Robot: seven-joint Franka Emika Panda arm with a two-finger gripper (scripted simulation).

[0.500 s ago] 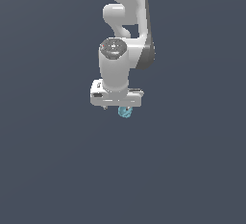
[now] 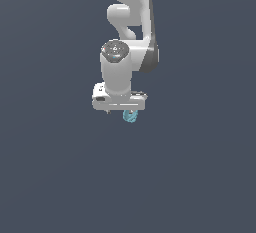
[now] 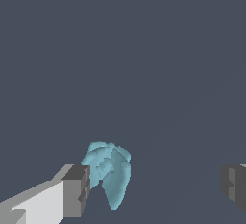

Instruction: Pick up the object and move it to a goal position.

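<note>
In the exterior view, the frame's left third is plain dark slate-grey ground with nothing on it. Just left of centre hangs the white arm (image 2: 127, 37), coming down from the top edge, bending through a rounded elbow and ending in a thick upright wrist with a grey round cap. Below the wrist sits the wide, flat body of the hand (image 2: 125, 113), at about mid-height of the frame. Right under the hand's lower edge, slightly right of its middle, the object (image 2: 130, 116) shows as a small teal-blue lump, partly tucked under the hand body; its lower half peeks out. The right third of the frame is the same bare grey.

In the wrist view, a white finger with a dark grey pad (image 3: 76, 192) enters at the lower left corner. The object (image 3: 108, 170) lies just beside that pad, apparently touching it, a lumpy pale teal shape tapering to a point. Well apart, at the lower right edge, stands the other dark pad (image 3: 235, 184), clear of the object. The hand (image 3: 153, 189) stands wide apart, not clamped on the object.
</note>
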